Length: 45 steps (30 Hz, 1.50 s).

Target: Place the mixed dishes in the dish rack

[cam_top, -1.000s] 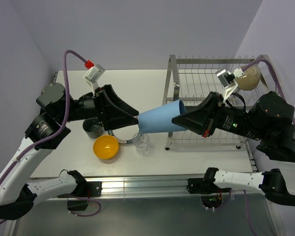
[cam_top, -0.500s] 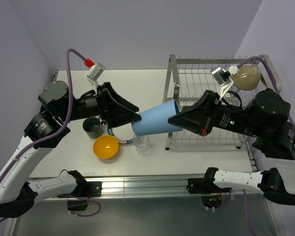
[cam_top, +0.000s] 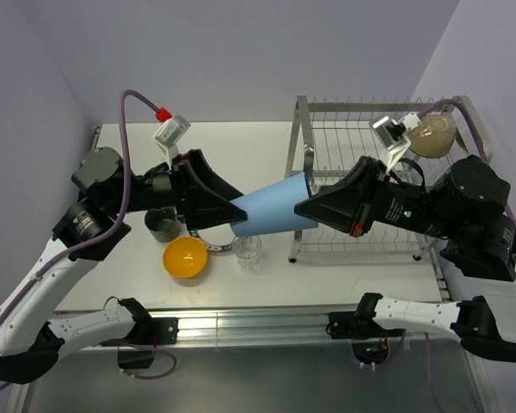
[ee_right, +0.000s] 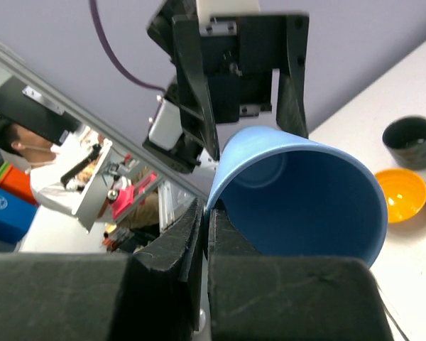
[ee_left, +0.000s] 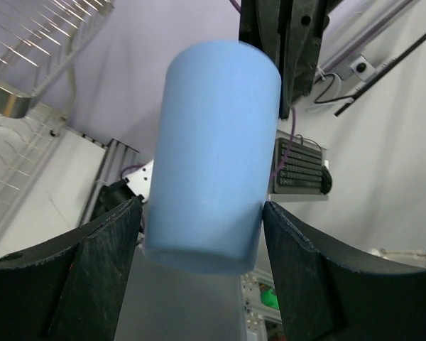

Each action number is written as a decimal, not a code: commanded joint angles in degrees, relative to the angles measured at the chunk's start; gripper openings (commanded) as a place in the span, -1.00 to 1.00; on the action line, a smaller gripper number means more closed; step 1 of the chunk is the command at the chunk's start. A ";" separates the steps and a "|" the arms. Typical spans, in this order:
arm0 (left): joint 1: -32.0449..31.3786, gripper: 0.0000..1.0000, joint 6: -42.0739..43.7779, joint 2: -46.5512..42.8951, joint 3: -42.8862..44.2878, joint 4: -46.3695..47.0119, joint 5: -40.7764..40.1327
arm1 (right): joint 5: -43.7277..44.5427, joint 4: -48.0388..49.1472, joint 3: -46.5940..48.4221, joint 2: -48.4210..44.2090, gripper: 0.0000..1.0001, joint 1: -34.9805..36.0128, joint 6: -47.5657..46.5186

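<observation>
Tumbler is in the air over the counter, lying on its side between the two arms, just left of the rack. We see a plain light blue cup, matte and smooth. It tapers, with the narrow closed base toward the left arm and the wide mouth toward the right arm. The inside is the same blue.

Left fingers are spread wide and clamp the base end, one on each side. Right fingers are closed on the mouth rim, and the wall runs into the slit between them.

Counter is white and flat. Below the tumbler sit an orange bowl, a dark mug just behind it under the left arm, and a clear glass to the bowl's right. Between bowl and glass we see a slice of plate rim with coloured letters, the rest hidden by the arm. The rack is two-tier silver wire on a tube frame, on the counter's right side. A beige bowl sits in its upper tier, far right.

Walls are pale lilac. The wrist views catch a keyboard and a masked person at a bench.
</observation>
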 commanded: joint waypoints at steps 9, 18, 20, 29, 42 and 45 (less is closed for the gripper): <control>0.90 0.50 -6.31 -3.35 -4.04 10.62 5.53 | -0.35 9.39 -1.19 -2.97 -1.00 -2.43 2.19; 0.99 0.53 -10.26 -3.79 -5.79 18.60 3.25 | -1.50 11.68 -4.71 -4.11 -1.00 -2.61 3.43; 1.08 0.53 -12.28 -3.88 -6.94 21.59 3.25 | -1.50 12.21 -4.97 -4.20 -1.00 -2.52 3.69; 0.99 0.54 -12.02 -3.44 -5.89 20.38 3.34 | -1.94 14.05 -6.20 -3.85 -1.00 -2.61 4.31; 1.08 0.55 -14.21 -8.36 -9.22 18.36 -17.55 | 7.53 34.78 -23.32 -14.47 -1.00 -2.61 6.68; 0.90 0.56 -15.89 -10.47 -11.33 21.33 -26.77 | 12.29 35.77 -22.91 -14.40 -1.00 -2.52 4.75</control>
